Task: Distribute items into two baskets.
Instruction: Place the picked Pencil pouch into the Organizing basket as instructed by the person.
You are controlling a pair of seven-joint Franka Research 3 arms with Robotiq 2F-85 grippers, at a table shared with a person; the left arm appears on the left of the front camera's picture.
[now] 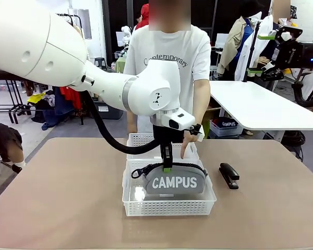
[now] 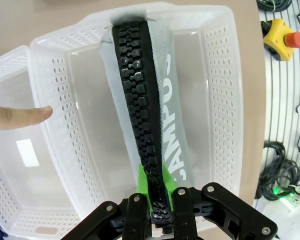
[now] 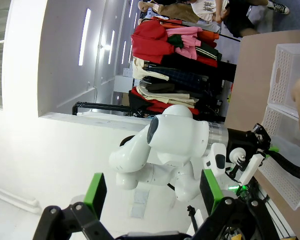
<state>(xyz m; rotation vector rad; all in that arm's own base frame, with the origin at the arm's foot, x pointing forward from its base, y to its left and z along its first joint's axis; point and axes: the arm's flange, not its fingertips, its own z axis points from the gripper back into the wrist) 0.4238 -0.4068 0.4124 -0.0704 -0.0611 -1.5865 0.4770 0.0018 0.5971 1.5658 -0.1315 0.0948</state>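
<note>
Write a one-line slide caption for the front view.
Left gripper holds CAMPUS pouch in the near basket; stapler lies alongside.

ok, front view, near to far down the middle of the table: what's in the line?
near basket → CAMPUS pouch hanging in it → left gripper, shut on the pouch's top → far basket → person at the far edge

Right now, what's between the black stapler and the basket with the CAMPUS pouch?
Nothing; the front view shows bare tabletop between the stapler and the near basket with the pouch.
</note>
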